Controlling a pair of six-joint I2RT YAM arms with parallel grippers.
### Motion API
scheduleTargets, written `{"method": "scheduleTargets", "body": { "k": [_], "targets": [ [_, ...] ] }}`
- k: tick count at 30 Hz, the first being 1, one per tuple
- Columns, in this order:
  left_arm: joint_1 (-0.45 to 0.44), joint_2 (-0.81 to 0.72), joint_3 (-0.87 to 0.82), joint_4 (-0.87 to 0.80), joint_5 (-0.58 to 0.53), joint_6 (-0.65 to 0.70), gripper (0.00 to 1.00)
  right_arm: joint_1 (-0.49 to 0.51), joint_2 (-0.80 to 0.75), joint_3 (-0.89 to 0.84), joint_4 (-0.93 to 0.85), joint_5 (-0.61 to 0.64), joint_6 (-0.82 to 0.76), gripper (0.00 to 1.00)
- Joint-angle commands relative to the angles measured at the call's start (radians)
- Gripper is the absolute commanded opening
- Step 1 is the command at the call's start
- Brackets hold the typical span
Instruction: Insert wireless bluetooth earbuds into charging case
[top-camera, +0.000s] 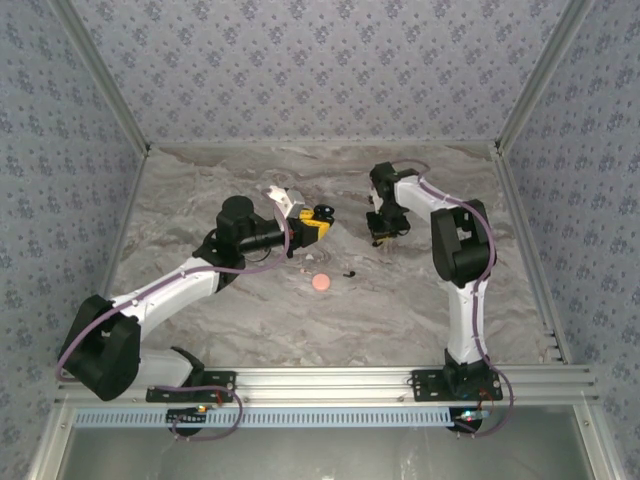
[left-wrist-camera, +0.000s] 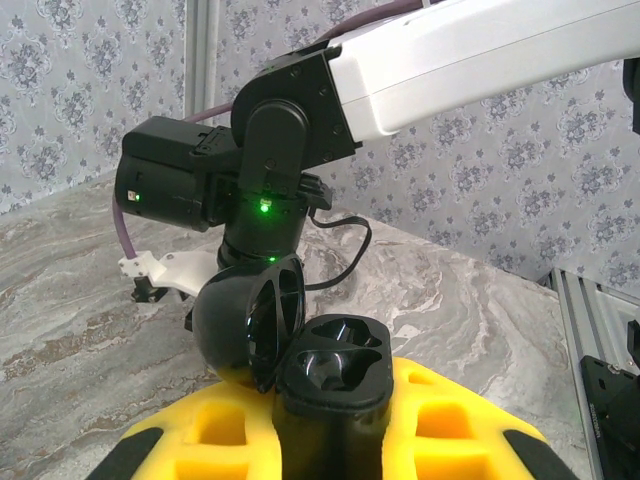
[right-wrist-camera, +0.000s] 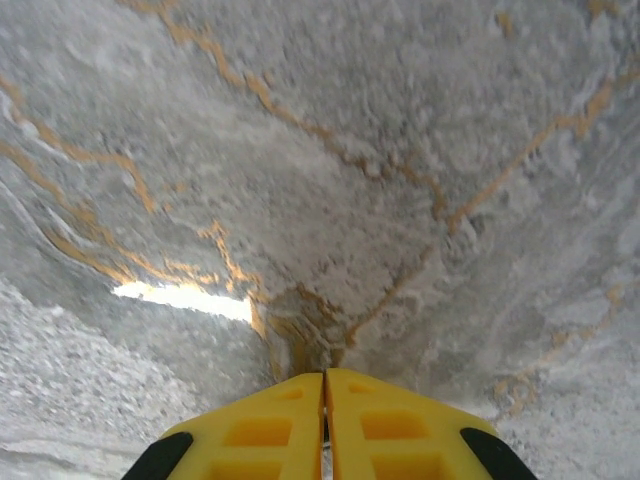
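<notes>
Nothing is seated yet, I'd say. On the marbled surface (top-camera: 250, 320), nearer than both claws and between them, the earbuds (top-camera: 348, 272) lie as tiny black specks beside a flat pink disc (top-camera: 320, 283). The yellow left claw (top-camera: 318, 222) clamps the glossy black case (left-wrist-camera: 330, 385), its round lid (left-wrist-camera: 250, 325) open and its moulded pockets empty. The right claw (top-camera: 385, 235) is pinched shut, tip down at the surface.
</notes>
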Motion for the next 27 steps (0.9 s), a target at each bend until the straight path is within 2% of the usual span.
{"method": "scheduleTargets", "body": {
  "k": [1, 7, 23, 27],
  "targets": [
    [-0.005, -0.025, 0.012, 0.008, 0.006, 0.01, 0.12, 0.002, -0.028, -0.046, -0.06, 0.037, -0.006, 0.11],
    [-0.007, -0.028, 0.013, 0.007, 0.006, 0.009, 0.12, 0.017, -0.054, -0.081, -0.059, 0.032, 0.006, 0.12],
    [-0.011, -0.045, 0.004, -0.002, -0.001, 0.01, 0.12, 0.042, -0.118, -0.145, 0.003, -0.133, 0.004, 0.14],
    [-0.012, -0.051, 0.003, -0.007, -0.001, 0.012, 0.12, 0.045, -0.144, -0.141, 0.003, -0.129, -0.004, 0.17]
  ]
}}
